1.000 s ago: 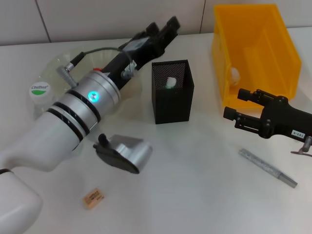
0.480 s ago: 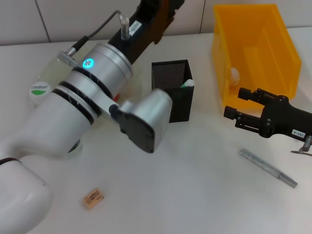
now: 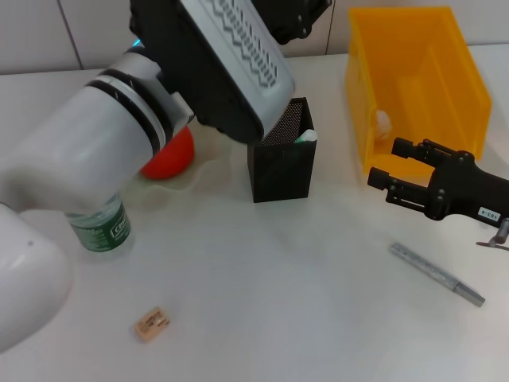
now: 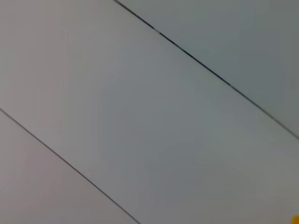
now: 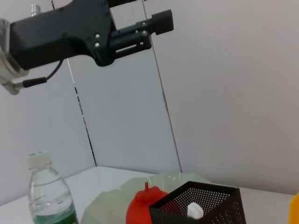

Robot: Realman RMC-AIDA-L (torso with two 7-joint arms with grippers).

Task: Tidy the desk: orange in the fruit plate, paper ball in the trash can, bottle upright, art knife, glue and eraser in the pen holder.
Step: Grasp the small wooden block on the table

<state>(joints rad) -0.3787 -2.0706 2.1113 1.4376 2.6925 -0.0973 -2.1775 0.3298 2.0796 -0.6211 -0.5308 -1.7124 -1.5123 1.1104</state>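
Hovering high above the counter [image 3: 302, 318], the left hand [image 5: 156, 23] shows in the right wrist view as a black body w/ fingers [image 5: 161, 19] pointing out level against the wall; can't tell if they're spread or pressed together, and nothing is seen in them. In the head view the left arm fills the upper left, its hand cut off at the top edge.

Right hand [image 3: 387, 173] sits low over the counter on the right, fingers spread wide, empty, just in front of the yellow bin [image 3: 413, 79].

Pen holder [image 3: 282, 155], black mesh, stands mid-counter; a white-capped glue stick [image 3: 306, 137] leans in its corner. Orange [image 3: 171, 155] lies on the clear plate [image 5: 112, 200] beside the holder, partly hidden by the arm. Bottle [image 3: 99, 227] stands upright near the left, cap on per the right wrist view.

Knife [image 3: 436, 274], grey and slim, lies flat on the counter in front of the right hand, apart from it. Eraser [image 3: 151, 324] lies alone near the front left. A small white lump [image 3: 384, 119] rests inside the bin; prob. the paper ball, can't confirm.
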